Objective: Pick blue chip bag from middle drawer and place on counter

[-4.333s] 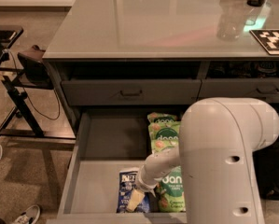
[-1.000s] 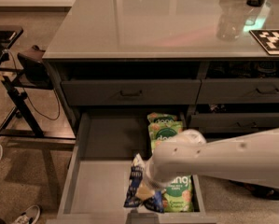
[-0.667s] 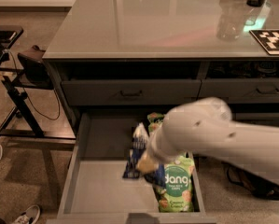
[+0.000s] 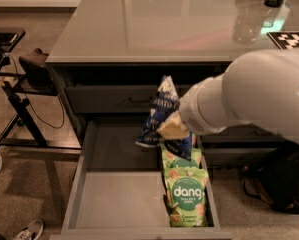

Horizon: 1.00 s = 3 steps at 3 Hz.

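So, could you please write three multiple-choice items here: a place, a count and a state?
1. Where is the blue chip bag? A. on the counter B. in the gripper, above the middle drawer C. on the floor
2. How many green dang bags lie in the drawer? A. none B. three C. five
3. The middle drawer is: A. open B. shut C. missing
Answers: 1 B, it hangs in the gripper, off the counter; 2 B, three overlap at the right; 3 A, its bottom shows.
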Each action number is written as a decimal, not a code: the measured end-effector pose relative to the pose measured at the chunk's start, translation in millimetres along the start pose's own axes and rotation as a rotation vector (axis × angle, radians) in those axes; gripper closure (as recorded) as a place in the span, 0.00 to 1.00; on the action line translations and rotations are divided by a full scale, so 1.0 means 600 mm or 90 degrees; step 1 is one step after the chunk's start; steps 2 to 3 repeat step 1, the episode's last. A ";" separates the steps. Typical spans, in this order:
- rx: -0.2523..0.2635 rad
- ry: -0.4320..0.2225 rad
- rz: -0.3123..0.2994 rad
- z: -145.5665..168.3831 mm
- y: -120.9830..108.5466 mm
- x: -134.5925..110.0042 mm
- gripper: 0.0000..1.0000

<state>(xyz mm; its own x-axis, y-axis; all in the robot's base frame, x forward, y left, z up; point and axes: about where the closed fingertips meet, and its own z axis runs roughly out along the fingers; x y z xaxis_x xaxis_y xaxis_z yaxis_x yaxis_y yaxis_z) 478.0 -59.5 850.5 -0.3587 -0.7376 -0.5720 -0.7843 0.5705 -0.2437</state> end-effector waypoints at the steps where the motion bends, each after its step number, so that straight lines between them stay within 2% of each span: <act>1: 0.004 -0.005 -0.001 -0.006 -0.002 -0.006 1.00; 3: 0.004 -0.005 -0.001 -0.006 -0.002 -0.006 1.00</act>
